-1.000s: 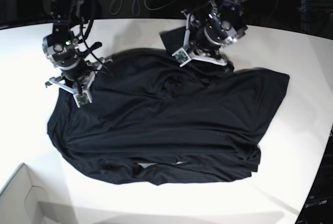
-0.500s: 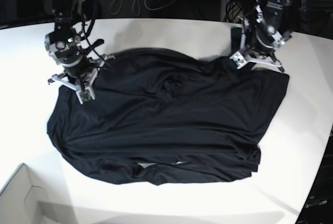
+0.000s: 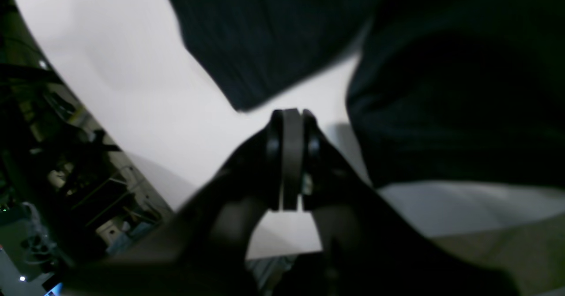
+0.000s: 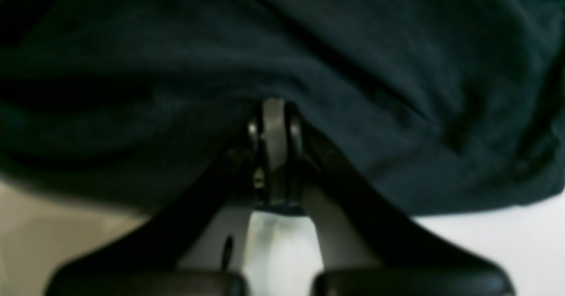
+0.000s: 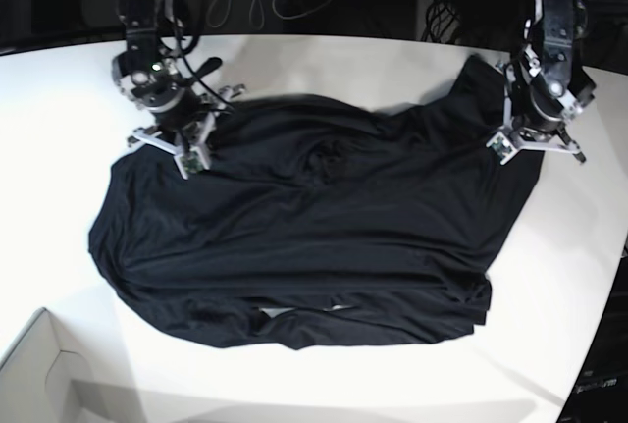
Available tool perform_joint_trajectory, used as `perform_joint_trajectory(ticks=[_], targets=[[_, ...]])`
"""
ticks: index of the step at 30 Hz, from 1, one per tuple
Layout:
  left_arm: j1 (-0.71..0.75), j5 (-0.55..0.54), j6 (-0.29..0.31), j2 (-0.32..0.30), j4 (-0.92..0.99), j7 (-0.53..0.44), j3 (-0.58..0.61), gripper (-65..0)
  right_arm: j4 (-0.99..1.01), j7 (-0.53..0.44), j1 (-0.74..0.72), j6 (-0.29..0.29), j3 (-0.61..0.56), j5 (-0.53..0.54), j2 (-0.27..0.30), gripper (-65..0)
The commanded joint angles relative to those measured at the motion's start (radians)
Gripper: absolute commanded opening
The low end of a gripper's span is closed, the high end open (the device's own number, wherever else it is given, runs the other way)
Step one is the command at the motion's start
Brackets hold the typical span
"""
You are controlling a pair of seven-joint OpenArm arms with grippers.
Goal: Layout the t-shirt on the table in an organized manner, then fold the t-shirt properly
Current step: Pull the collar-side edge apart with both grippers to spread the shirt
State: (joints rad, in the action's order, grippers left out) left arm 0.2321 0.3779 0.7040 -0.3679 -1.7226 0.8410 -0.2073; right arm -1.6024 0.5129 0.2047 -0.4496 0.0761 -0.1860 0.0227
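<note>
Since the earlier frames the left pincer (image 5: 535, 133) has swung from the middle of the far edge out to the right side of the table (image 5: 324, 60), dragging a sleeve of the t-shirt (image 5: 304, 237) with it, and the right pincer (image 5: 177, 133) has crept a little toward the far side at the left shoulder. The t-shirt now lies spread across the middle of the table, its near hem bunched and doubled over, its right sleeve drawn up toward the far right edge. In the left wrist view the left pincer (image 3: 289, 155) is pressed together with bare table behind its tips and dark cloth to the right and above; whether any fabric is caught between the tips I cannot tell. In the right wrist view the right pincer (image 4: 273, 146) is also pressed together with its tips against a fold of the t-shirt (image 4: 353, 66), probably pinching it. The risk from here is an uneven pull: if only one side truly has hold, the cloth would probably slide askew rather than flatten. Pulling further right could also carry the sleeve off the curved table edge.
</note>
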Motion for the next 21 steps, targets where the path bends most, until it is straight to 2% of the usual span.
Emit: perform_joint_trajectory(ticks=[1, 7, 14, 21], targets=[[-0.004, 0.003, -0.007, -0.015, -0.015, -0.027, -0.017, -64.9, -0.002, 0.042, 0.008, -0.002, 0.021, -0.03, 0.01, -65.0], [0.028, 0.002, -0.007, -0.009, 0.009, -0.065, -0.048, -64.9, -0.006, 0.039, 0.048, -0.002, 0.097, -0.027, 0.061, -65.0], [0.048, -0.139, -0.007, -0.009, -0.038, -0.053, -0.051, -64.9, -0.005, 0.039, 0.04, -0.002, 0.143, -0.027, 0.107, -65.0], [0.125, -0.224, -0.007, -0.007, -0.138, -0.053, -0.047, -64.9, -0.002, 0.04, 0.019, -0.002, 0.189, -0.027, 0.167, -65.0]])
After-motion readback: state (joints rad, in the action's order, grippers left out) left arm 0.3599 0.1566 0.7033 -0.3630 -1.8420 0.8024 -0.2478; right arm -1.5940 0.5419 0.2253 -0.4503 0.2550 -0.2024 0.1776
